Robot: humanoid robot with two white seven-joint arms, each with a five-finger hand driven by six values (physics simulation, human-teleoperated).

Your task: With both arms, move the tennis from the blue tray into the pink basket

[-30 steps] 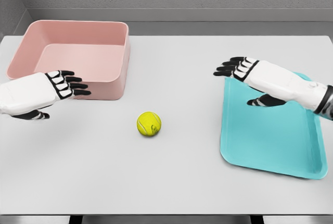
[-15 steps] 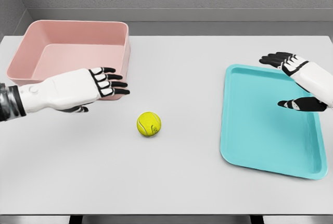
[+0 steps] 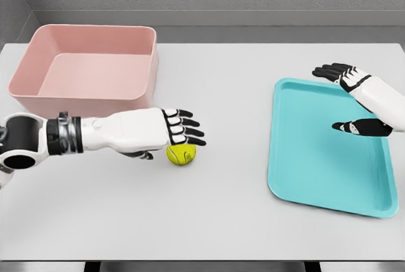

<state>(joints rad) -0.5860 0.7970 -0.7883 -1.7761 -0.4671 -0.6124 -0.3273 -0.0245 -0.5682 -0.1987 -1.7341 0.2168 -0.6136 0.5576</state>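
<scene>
Over tennis ball (image 3: 181, 153), left hand (image 3: 166, 130) fingers spread, maybe touching; right hand (image 3: 352, 98) open above blue tray (image 3: 316, 183).

1. A white table (image 3: 221, 221) holds a pink basket (image 3: 88, 66) at the far left and a blue tray (image 3: 326, 152) at the right.
2. A yellow tennis ball (image 3: 181, 153) lies on the table between them.
3. The left hand (image 3: 172, 130), fingers spread, hovers directly over the ball.
4. The right hand (image 3: 354, 98), fingers relaxed and empty, hangs above the tray's far edge.
</scene>
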